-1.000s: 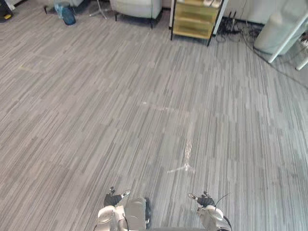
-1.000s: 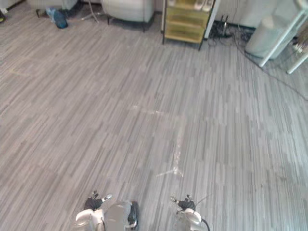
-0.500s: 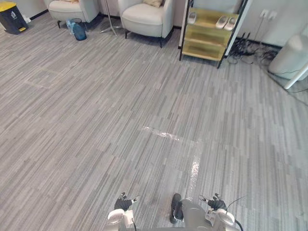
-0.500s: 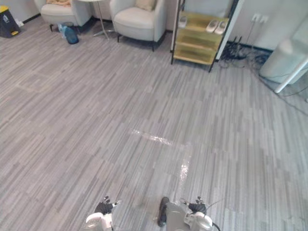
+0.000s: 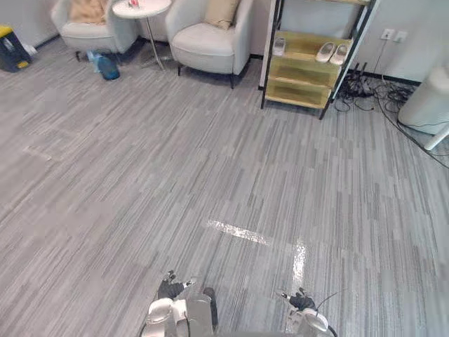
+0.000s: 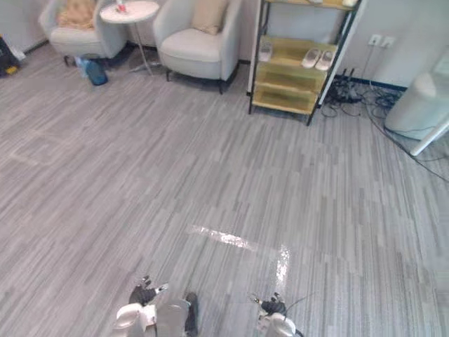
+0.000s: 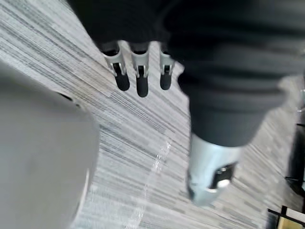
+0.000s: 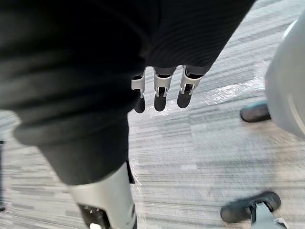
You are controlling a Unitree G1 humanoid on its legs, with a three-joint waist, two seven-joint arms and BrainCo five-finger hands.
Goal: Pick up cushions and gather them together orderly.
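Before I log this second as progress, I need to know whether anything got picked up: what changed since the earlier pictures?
The robot only walked forward: the view shifted up the room, so the armchairs, their tan cushions and the round side table now show more fully. Nothing was grasped or released. The left hand and right hand stay low, open and empty.

Two cushions are sitting at the far end of the room, one on either side of a small round table (image 5: 141, 7). The pale beige cushion (image 5: 221, 10) is standing nearly upright, leaning against the back of the white armchair (image 5: 208, 48) just right of the table. The tan cushion (image 5: 88, 10) is slumping, rumpled, against the back of the second armchair (image 5: 90, 34) just left of the table. The table is keeping the two well apart.
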